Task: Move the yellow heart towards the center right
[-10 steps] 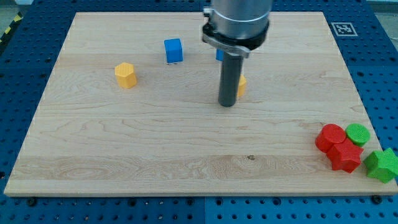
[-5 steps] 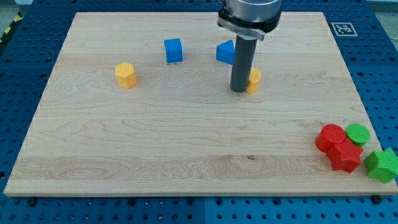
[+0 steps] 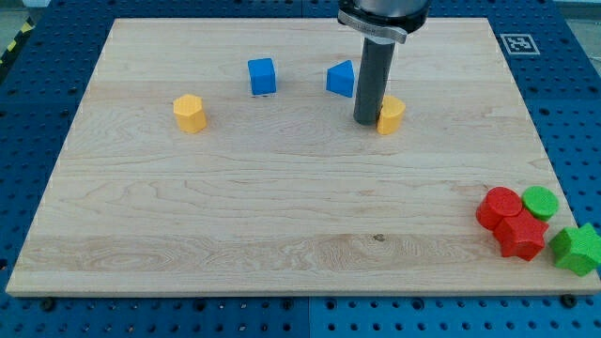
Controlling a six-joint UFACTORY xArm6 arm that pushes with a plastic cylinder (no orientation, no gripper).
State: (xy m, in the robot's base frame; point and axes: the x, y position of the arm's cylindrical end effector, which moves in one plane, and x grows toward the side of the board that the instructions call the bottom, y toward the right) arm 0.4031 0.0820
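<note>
The tip (image 3: 367,122) sits on the board (image 3: 282,216) just left of the heart (image 3: 391,115), touching it. A triangular block (image 3: 342,79) lies just up-left of the rod, a cube (image 3: 262,76) further left, a hexagonal block (image 3: 190,114) leftmost — four blocks (image 3: 526,225) cluster at bottom right.

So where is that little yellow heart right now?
The yellow heart sits in the upper middle of the board, a bit right of centre, right beside my tip on its right, with the blue triangular block just up and left.

two yellow blocks (image 3: 189,113) (image 3: 391,115), two blue (image 3: 262,76) (image 3: 341,79), two red (image 3: 499,207) (image 3: 521,236), two green (image 3: 540,202) (image 3: 576,249).
</note>
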